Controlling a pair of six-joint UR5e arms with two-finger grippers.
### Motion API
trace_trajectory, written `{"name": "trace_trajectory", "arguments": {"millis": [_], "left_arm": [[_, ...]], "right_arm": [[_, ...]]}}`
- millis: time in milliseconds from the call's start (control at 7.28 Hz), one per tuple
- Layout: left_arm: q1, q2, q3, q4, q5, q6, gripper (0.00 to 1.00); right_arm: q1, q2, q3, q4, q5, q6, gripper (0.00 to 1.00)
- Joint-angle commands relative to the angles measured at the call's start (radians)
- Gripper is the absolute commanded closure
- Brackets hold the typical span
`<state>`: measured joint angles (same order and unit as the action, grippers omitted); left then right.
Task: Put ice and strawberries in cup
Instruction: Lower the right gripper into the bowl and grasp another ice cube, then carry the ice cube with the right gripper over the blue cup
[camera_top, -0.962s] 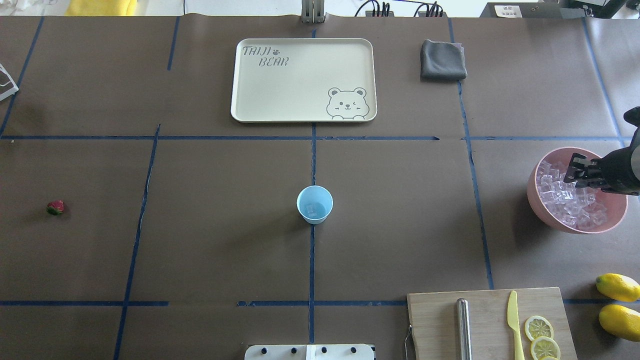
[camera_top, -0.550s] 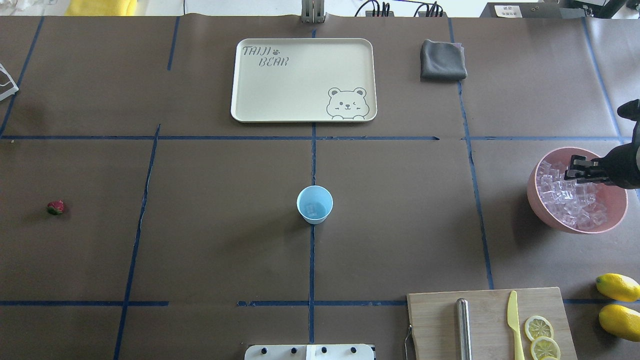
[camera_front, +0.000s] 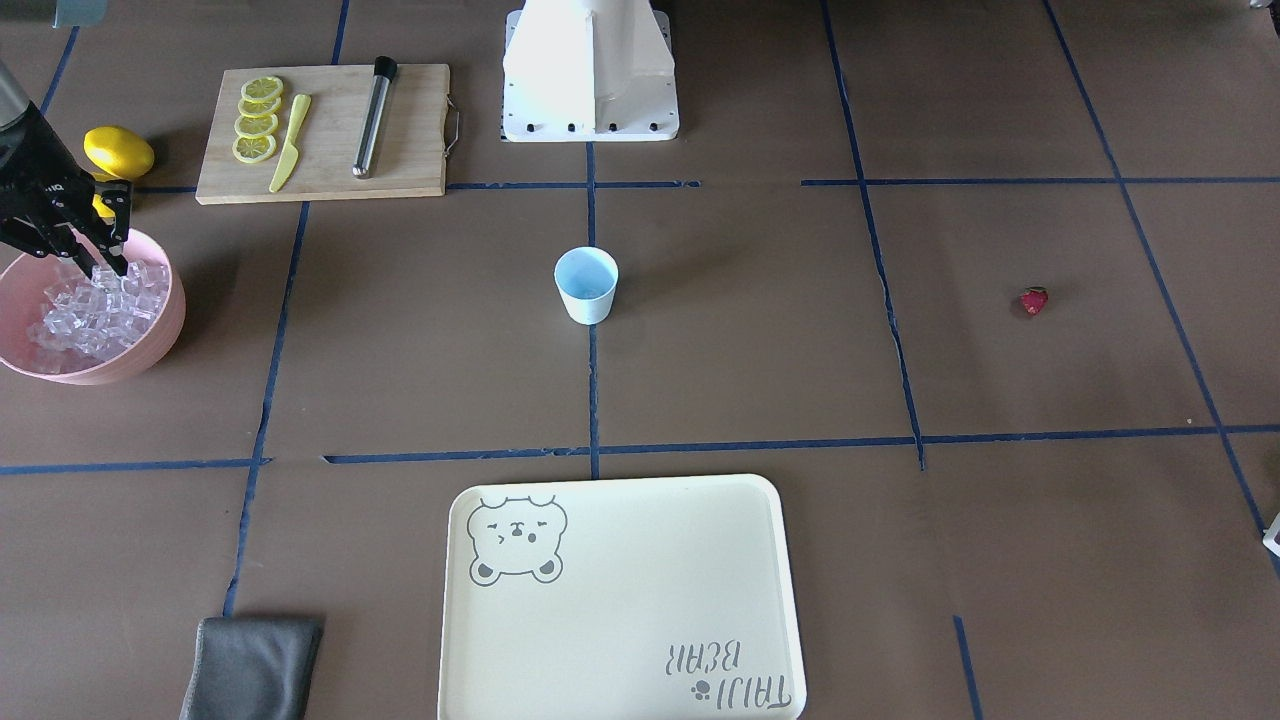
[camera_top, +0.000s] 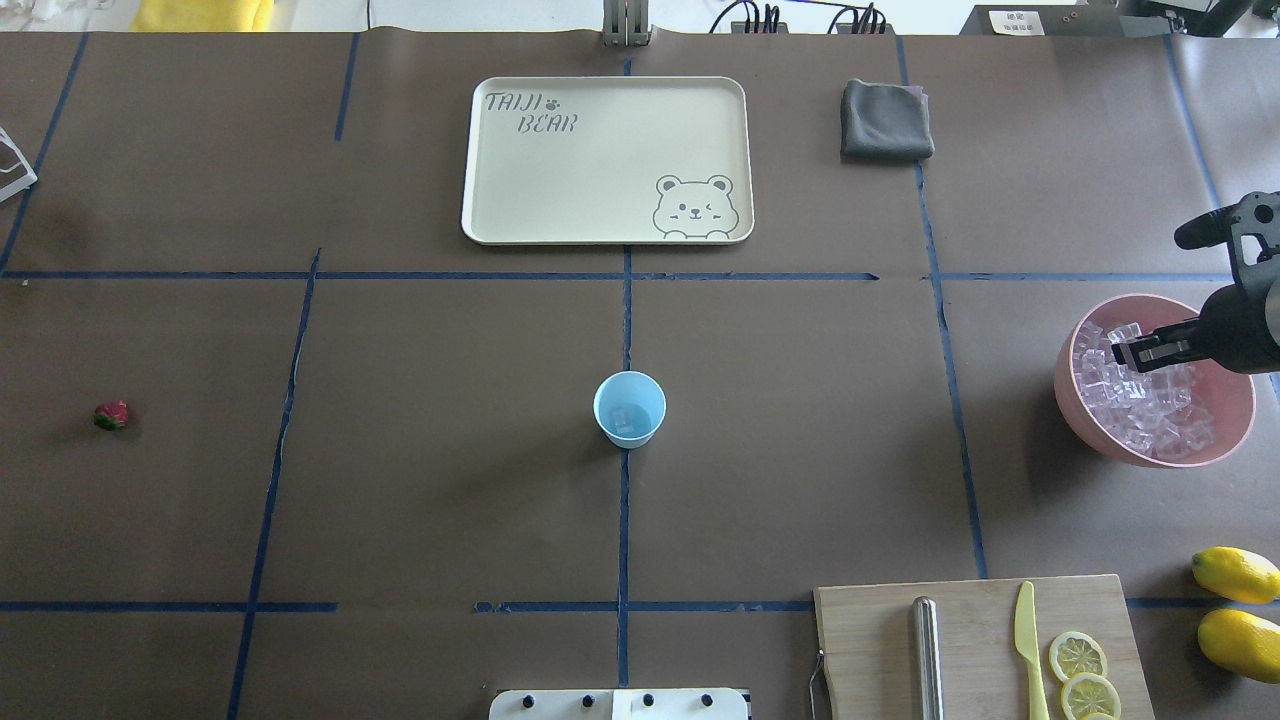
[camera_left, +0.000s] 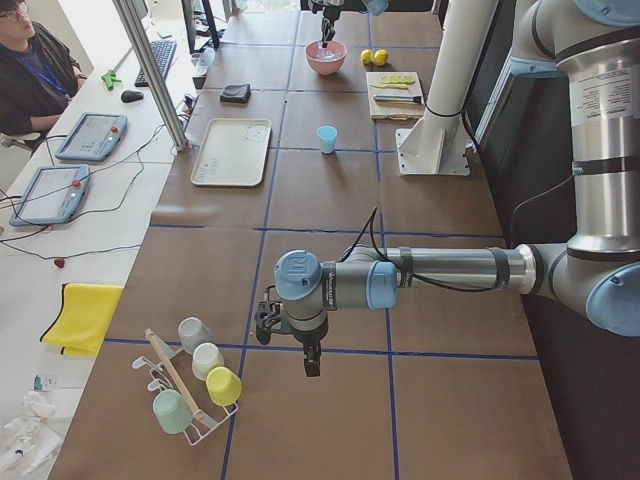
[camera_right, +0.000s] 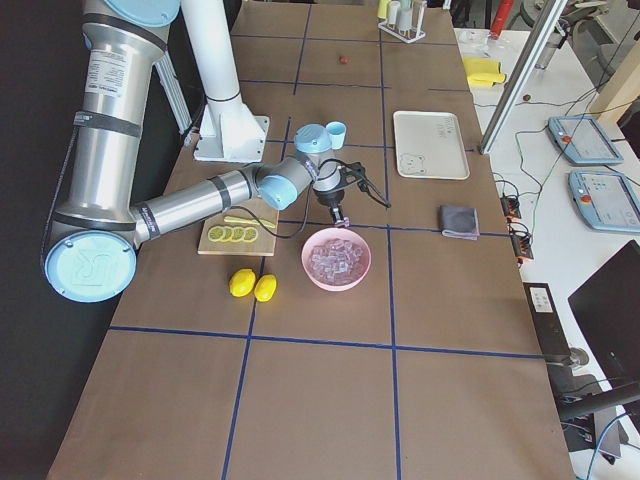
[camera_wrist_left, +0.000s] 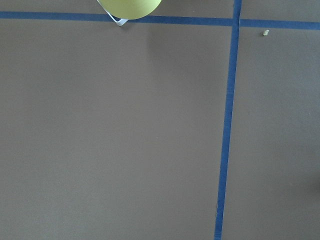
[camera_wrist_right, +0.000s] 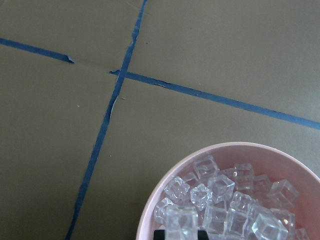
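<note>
The light blue cup (camera_top: 629, 408) stands at the table's centre with one clear cube in its bottom. A small red strawberry (camera_top: 112, 414) lies alone far to the left. The ice (camera_top: 1140, 410) fills the pink bowl (camera_top: 1068, 390) at the right edge. My right gripper (camera_top: 1124, 352) hangs over the bowl's far-left part. Its fingers are drawn together, and in the right wrist view one ice cube (camera_wrist_right: 181, 222) sits between the dark fingertips. My left gripper (camera_left: 305, 358) shows only in the exterior left view, far from the cup, and I cannot tell whether it is open.
A cream tray (camera_top: 480, 200) lies beyond the cup, with a grey cloth (camera_top: 885, 120) to its right. The cutting board (camera_top: 870, 640) carries a knife, a metal rod and lemon slices. Two lemons (camera_top: 1236, 574) lie beside it. A cup rack (camera_left: 195, 395) stands near the left arm.
The right gripper has turned and shifted slightly left over the bowl. Its fingers still stand close together.
</note>
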<state>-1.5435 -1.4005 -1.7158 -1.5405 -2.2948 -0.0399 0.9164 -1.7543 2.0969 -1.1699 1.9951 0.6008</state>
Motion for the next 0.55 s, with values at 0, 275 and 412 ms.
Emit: {"name": "trace_trajectory", "arguments": {"millis": [0,275,412], "left_arm": [[0.002,-0.002,0.002,-0.001,0.000,0.000,0.00],[0.002,-0.002,0.001,-0.003,0.000,0.000,0.00],[0.003,-0.002,0.001,-0.003,0.000,0.000,0.00]], "right_arm": [[0.013,0.063,0.005,-0.016,0.091,-0.067,1.00],[0.056,0.297,0.027,-0.330,0.163,-0.055,1.00],[0.033,0.403,0.031,-0.444,0.151,-0.032,1.00]]}}
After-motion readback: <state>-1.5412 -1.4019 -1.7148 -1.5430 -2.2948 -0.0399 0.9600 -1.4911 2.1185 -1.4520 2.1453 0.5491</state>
